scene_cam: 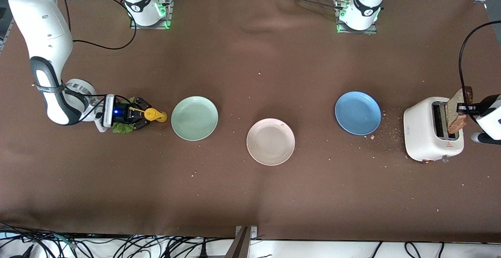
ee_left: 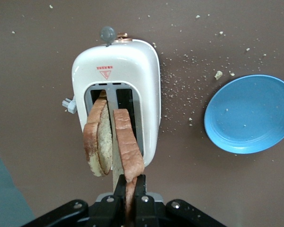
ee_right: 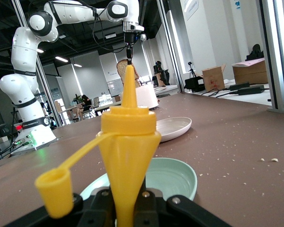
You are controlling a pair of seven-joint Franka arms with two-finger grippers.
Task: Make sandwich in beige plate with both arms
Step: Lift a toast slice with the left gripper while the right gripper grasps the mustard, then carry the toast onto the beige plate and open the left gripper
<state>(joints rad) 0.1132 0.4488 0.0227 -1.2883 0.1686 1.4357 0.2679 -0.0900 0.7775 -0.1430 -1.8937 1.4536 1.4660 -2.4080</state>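
Note:
My left gripper [scene_cam: 465, 109] [ee_left: 130, 182] is shut on the edge of a brown toast slice [scene_cam: 458, 113] [ee_left: 128, 144], which it holds upright over the white toaster [scene_cam: 426, 136] [ee_left: 146, 71]. Another slice [ee_left: 97, 142] sticks up out of a toaster slot beside it. The beige plate [scene_cam: 270, 141] sits bare at the table's middle. At the right arm's end, my right gripper [scene_cam: 145, 114] [ee_right: 130, 191] is low by the table, closing on a yellow squeeze bottle [scene_cam: 155, 114] [ee_right: 128, 142] with its cap hanging open. A green lettuce leaf [scene_cam: 123, 128] lies under that gripper.
A mint-green plate [scene_cam: 194, 118] [ee_right: 177, 177] lies between the bottle and the beige plate. A blue plate [scene_cam: 357, 112] [ee_left: 250, 113] lies between the beige plate and the toaster. Crumbs are scattered round the toaster and the blue plate.

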